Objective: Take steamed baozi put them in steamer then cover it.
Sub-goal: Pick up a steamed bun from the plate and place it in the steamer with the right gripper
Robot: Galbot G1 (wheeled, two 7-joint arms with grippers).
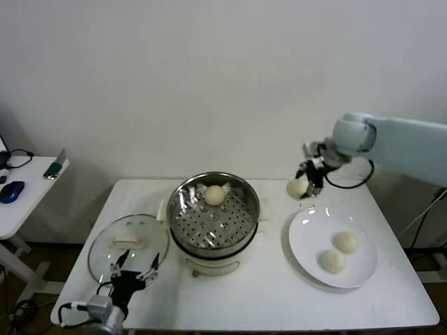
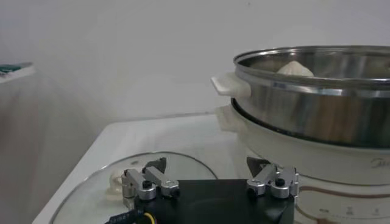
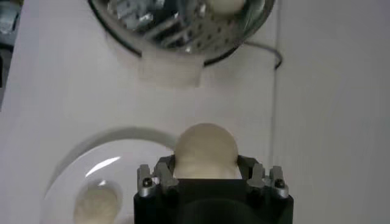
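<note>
Gripping a smooth, domed cream baozi (image 1: 297, 188), the right gripper (image 1: 307, 183) is clamping it between its fingers, hovering between the steamer (image 1: 214, 209) and the plate (image 1: 334, 246). The baozi is sitting at 9 o'clock of the gripper.

Lab-like room, bare white wall (image 1: 209, 70), side desk (image 1: 24, 195) with mouse (image 1: 12, 190)

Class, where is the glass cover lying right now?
In the head view, the cover lies flat on the table's left side, just left of the steamer, with the open left gripper at its near edge.
</note>
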